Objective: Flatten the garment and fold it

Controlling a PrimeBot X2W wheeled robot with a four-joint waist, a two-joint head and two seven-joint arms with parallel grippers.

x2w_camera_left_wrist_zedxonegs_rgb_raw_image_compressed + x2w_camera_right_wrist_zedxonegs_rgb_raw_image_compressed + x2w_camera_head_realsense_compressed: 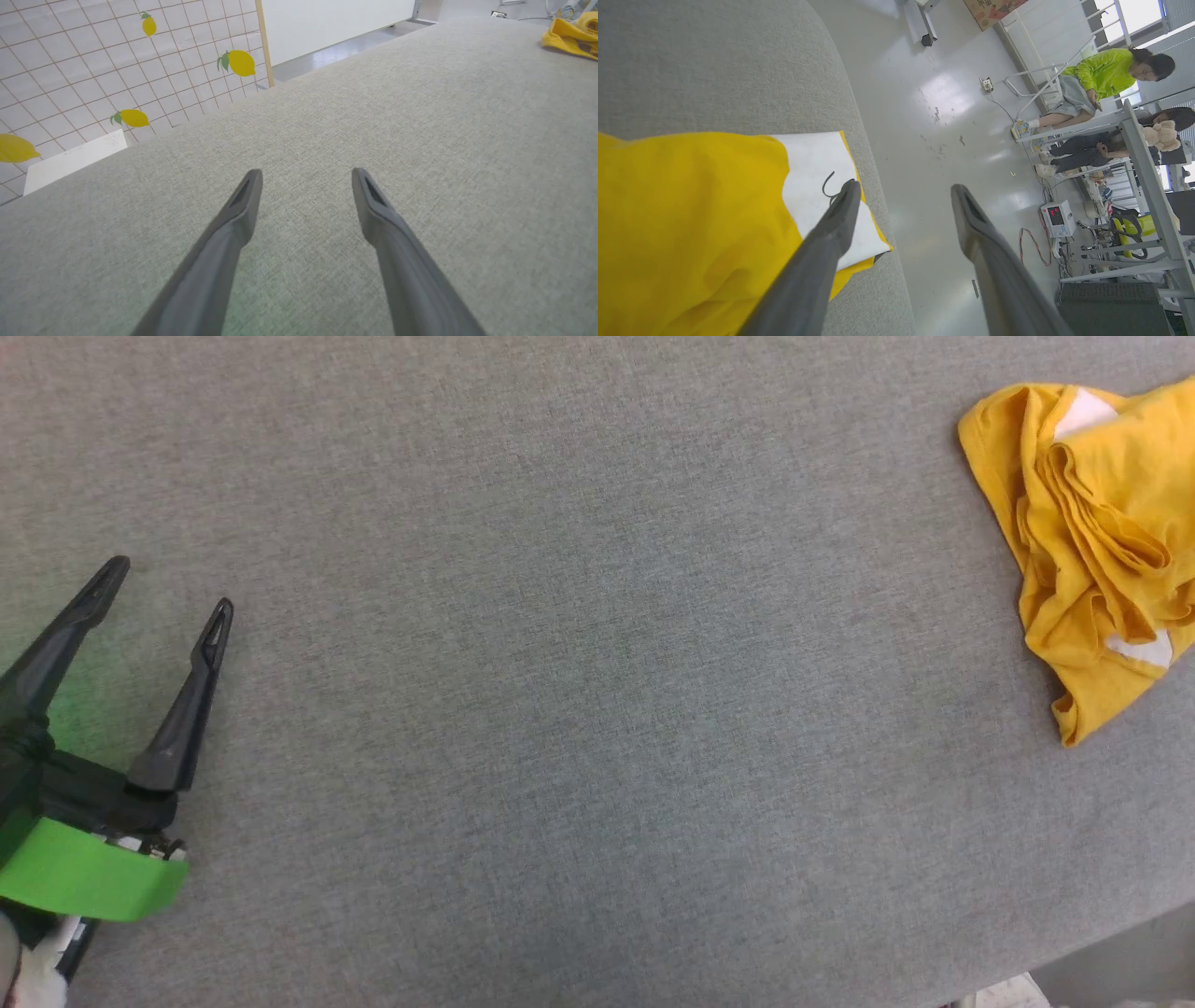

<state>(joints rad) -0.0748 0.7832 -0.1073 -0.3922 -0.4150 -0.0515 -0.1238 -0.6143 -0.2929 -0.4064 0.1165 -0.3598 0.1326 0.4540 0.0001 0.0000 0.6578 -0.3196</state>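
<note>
Found garment (pixel 1092 551) crumpled in deep folds, yellow with white patches, at right edge of table (pixel 597 709). Recorded right gripper (pixel 904 186) beside it, jaws spread wide and grasping nothing, one finger in front of a white patch; could not tell whether touching. Noted left gripper (pixel 170 586) also splayed and empty, well apart over bare cloth. Beyond, logged floor (pixel 924 116), lemon-print wall (pixel 93 70), seated people (pixel 1101 74). Garment cut off by head view's edge; print unreadable.

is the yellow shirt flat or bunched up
Bunched up: the garment lies in a crumpled heap of deep folds near the right edge of the table, its white print patches only partly showing.
</note>
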